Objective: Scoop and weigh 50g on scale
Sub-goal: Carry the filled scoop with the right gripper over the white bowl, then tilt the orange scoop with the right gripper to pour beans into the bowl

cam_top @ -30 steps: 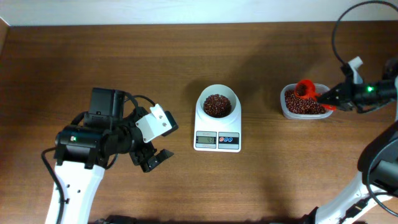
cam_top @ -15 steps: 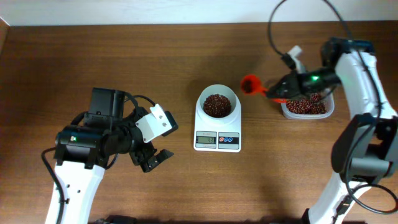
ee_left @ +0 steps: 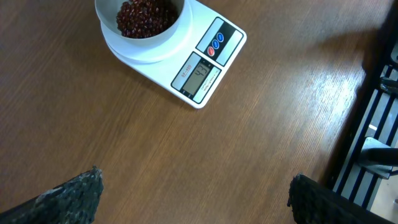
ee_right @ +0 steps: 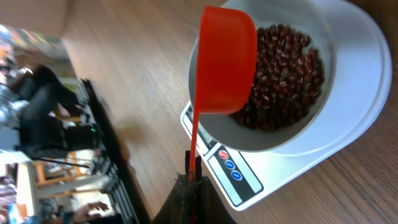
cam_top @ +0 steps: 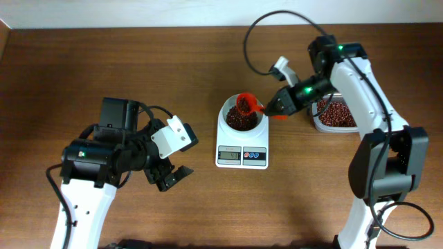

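Beans [cam_top: 240, 119] being held in the scale [cam_top: 241, 142] bowl [cam_top: 228, 111] and the tub [cam_top: 329, 128], scoop [cam_top: 248, 105] being clamped over the bowl by the right pincer [cam_top: 275, 111], left pincer [cam_top: 173, 176] being held apart above the worktop [cam_top: 208, 62].

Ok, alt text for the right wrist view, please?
An orange-red scoop, its handle pinched in the right gripper, hangs over a white bowl of dark red beans on a kitchen scale, on a wooden table.

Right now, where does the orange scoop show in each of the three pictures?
Overhead: scoop at centre, over the bowl of the scale.
Left wrist: not in it.
Right wrist: scoop upper middle, over the beans.
Shared landmark: the scale, seen in all three.
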Tool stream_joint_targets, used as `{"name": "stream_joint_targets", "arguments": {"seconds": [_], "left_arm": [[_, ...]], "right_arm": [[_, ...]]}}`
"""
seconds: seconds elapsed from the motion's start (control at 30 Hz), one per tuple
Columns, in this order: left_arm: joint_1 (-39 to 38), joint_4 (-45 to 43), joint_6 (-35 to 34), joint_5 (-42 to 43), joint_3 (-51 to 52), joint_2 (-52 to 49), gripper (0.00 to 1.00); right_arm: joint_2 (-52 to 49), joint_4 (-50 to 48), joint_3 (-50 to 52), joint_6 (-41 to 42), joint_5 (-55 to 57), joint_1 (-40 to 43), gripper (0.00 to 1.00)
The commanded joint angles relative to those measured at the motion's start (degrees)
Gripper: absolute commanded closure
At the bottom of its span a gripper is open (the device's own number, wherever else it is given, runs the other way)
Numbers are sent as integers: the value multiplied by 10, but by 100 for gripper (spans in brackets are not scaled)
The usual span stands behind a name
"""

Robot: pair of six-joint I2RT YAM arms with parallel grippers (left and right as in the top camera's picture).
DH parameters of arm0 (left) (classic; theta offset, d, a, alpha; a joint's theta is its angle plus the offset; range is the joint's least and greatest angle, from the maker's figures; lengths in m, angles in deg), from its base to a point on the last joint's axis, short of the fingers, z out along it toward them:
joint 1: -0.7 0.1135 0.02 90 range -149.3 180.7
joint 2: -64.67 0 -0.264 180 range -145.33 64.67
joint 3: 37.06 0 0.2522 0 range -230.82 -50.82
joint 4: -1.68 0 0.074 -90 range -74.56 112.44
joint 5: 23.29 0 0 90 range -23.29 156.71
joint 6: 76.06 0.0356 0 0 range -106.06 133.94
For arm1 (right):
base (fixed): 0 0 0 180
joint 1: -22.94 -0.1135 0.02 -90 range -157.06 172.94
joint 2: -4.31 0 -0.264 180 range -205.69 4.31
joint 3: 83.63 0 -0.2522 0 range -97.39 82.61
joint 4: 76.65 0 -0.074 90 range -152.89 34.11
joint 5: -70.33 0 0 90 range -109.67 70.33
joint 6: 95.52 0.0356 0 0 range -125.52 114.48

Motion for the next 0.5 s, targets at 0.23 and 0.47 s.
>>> {"name": "stream_joint_targets", "arguments": {"seconds": [0.23,0.47], "left_arm": [[3,-1,11,10,2,-3,1],[3,-1,11,10,2,-3,1]], "right_arm": [[24,-8,-41,59,213,-73,96],[24,-4,-78,74,250,-107,96]]}}
